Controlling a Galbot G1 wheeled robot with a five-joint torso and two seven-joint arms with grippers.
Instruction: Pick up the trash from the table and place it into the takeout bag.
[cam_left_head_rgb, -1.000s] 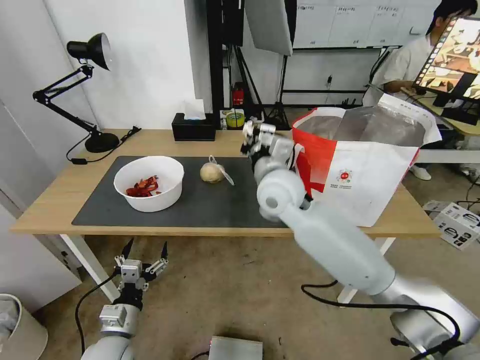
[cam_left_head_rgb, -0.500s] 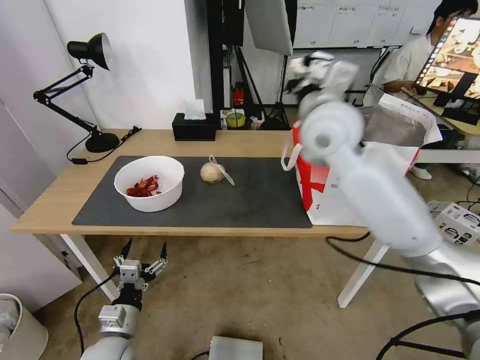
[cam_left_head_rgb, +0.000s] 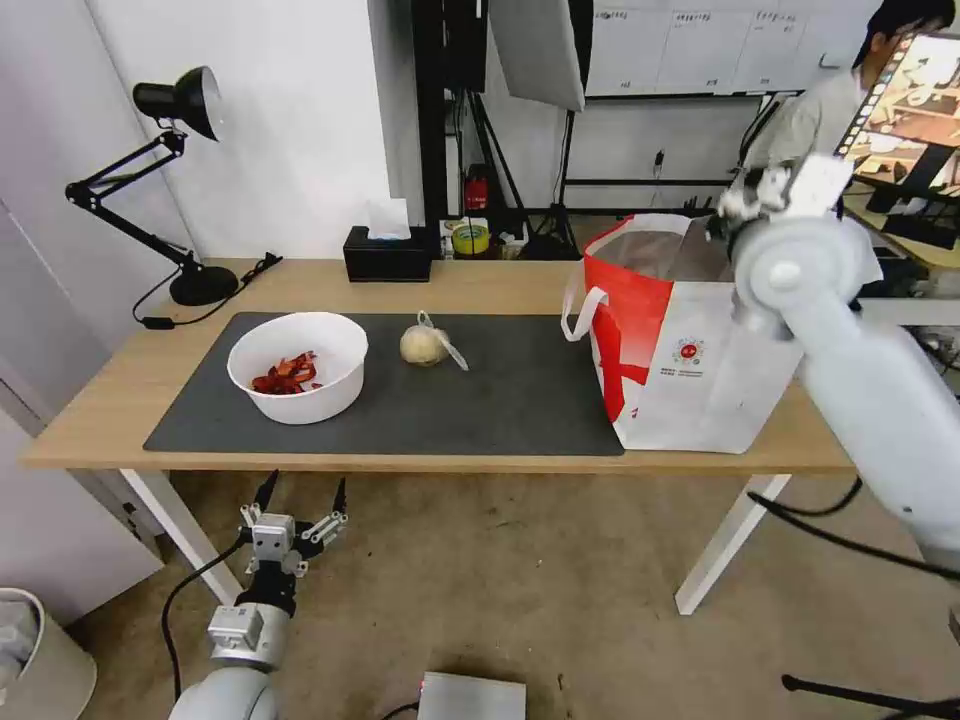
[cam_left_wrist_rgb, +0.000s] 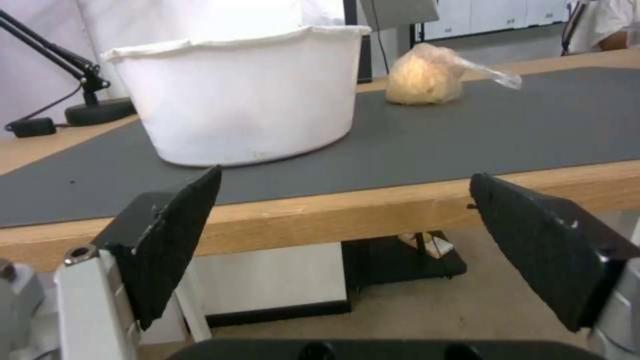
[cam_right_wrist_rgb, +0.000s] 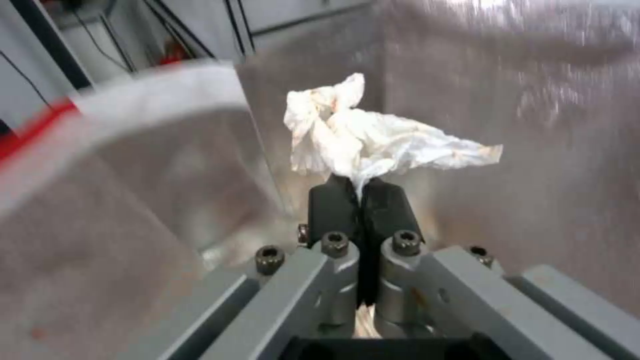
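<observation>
Right wrist view has the right gripper (cam_right_wrist_rgb: 361, 187) pinched tight on the crumpled white tissue (cam_right_wrist_rgb: 373, 137), inside the foil walls of the takeout bag (cam_right_wrist_rgb: 520, 115). The tissue sticks up out of the tips, its long side stretching sideways. The drop-off step looks nearly done; next it needs to let go. The left gripper (cam_left_head_rgb: 300, 508) is wide open just in front of the table (cam_left_head_rgb: 480, 285).

- White left arm parked at lower left of the head view, its black-fingered left gripper (cam_left_head_rgb: 300, 497) pointing level toward the table, jaws spread wide.
- White right arm raised at upper right, right gripper (cam_right_wrist_rgb: 361, 187) jaws pressed together.
</observation>
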